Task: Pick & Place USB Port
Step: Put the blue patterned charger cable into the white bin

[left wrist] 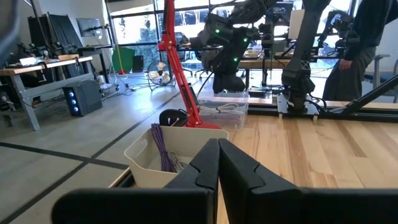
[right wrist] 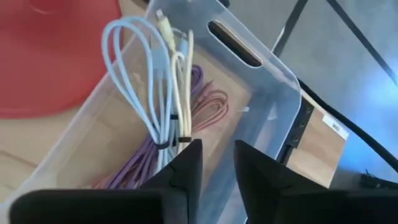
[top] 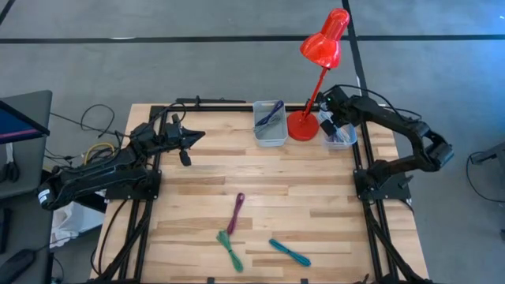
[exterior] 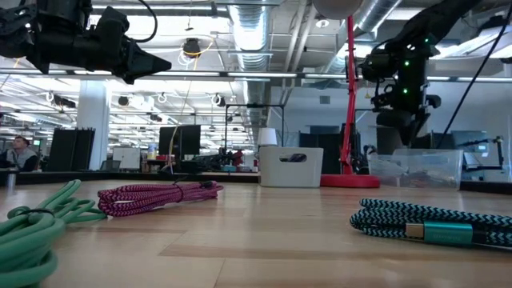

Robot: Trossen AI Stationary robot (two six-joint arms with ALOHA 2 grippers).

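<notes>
The right end effector (right wrist: 216, 163) hangs just above the clear bin (right wrist: 277, 93) at the table's far right corner, its two fingers a little apart with nothing between them. A bundled pale blue and cream USB cable (right wrist: 163, 81) lies directly under the fingertips, resting on pink and purple cables (right wrist: 205, 109) already in that bin.

On the near part of the table (top: 316, 205) lie three coiled cables: a green one (top: 230, 250) and a teal one (top: 289, 252) nearest the front edge, then a magenta braided one (top: 237, 213) a little farther in.

The left end effector (top: 186, 139) waits raised over the table's far left, its fingers pressed together and empty.

At the far edge stand a grey bin (top: 270, 124) holding a purple cable (left wrist: 163, 146), the red desk lamp (top: 316, 75) beside it, then the clear bin.
</notes>
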